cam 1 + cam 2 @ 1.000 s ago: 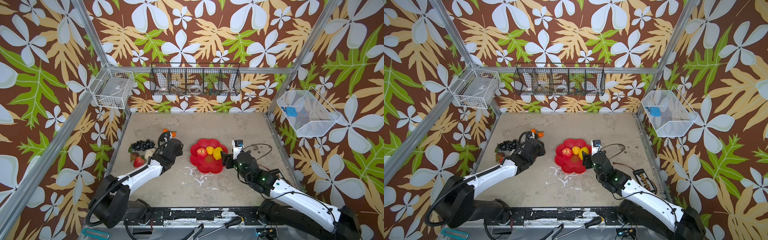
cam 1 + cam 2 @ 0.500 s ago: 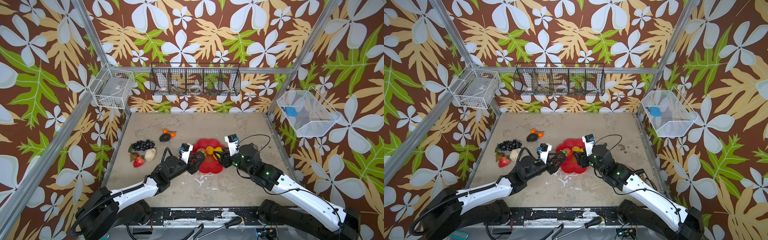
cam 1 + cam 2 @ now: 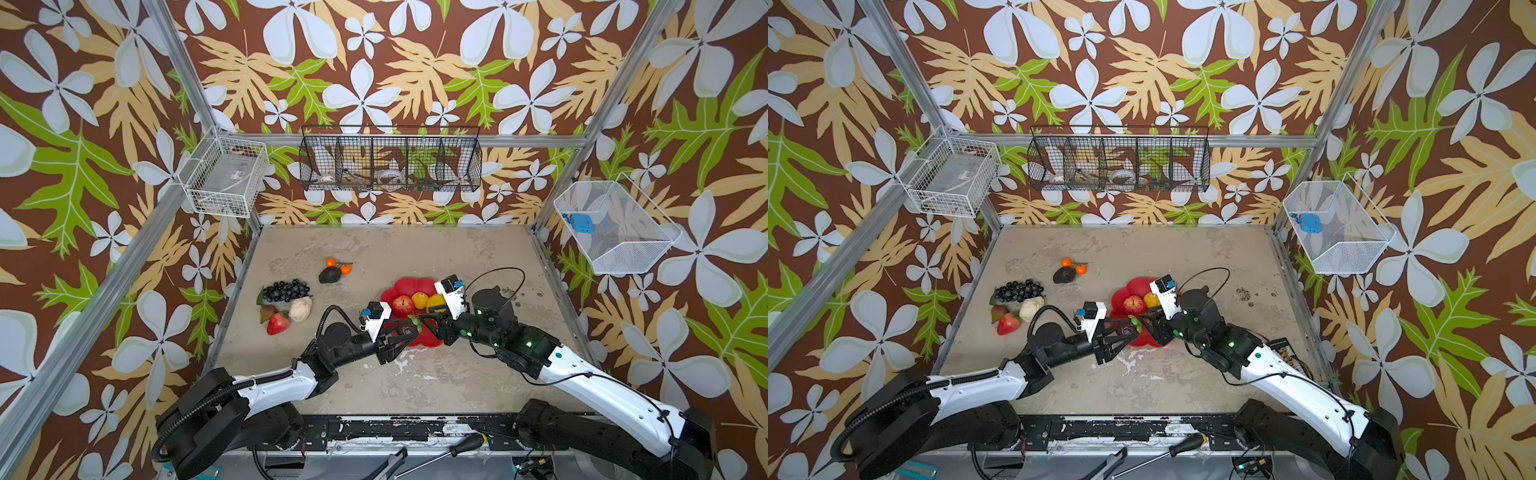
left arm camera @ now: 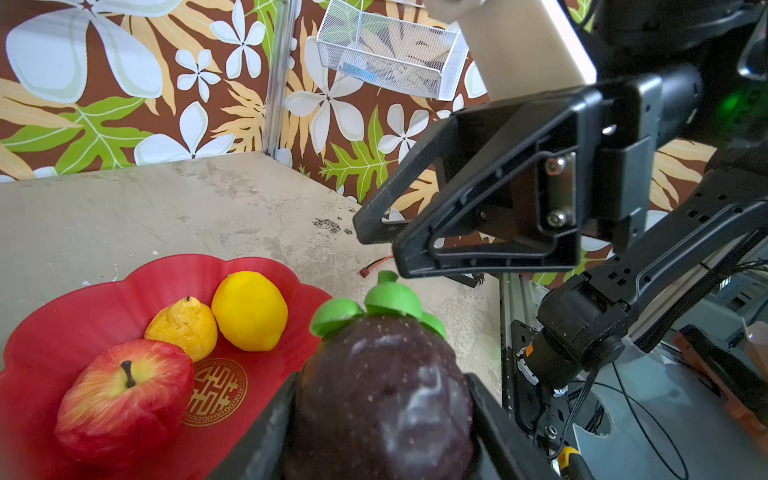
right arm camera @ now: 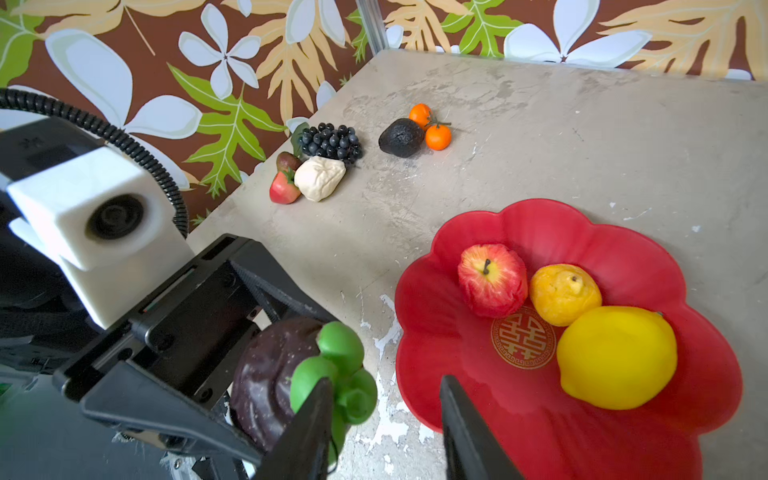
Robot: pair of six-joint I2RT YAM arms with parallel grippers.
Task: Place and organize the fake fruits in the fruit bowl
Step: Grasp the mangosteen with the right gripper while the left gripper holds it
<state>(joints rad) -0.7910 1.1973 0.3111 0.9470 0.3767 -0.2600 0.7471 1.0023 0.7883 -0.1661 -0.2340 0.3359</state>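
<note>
Dark purple fruit (image 4: pixel 382 399) with a green cap (image 4: pixel 386 299) sits pinched between the jaws of the left gripper (image 3: pixel 395 332). In both top views it hangs over the fruit bowl (image 5: pixel 623 249) at about the seven o'clock rim. The right gripper (image 5: pixel 384 384) faces it from three o'clock with jaws spread. One finger (image 5: pixel 316 415) lies right against the cap, though I cannot tell whether it touches.

This looks like a hand-over, or a two-handed placement. If so, the right jaws should slide further on and close across the round body, not the small cap, which would likely slip or bend. The left should let go only once that grip is firm.

The apple (image 5: pixel 490 284), pear (image 5: pixel 563 295) and lemon (image 5: pixel 617 357) crowd the bowl's ten-to-two o'clock part. The bare red from five to eight o'clock is the sensible landing spot, and the fruit should be set down low so that it does not roll.
</note>
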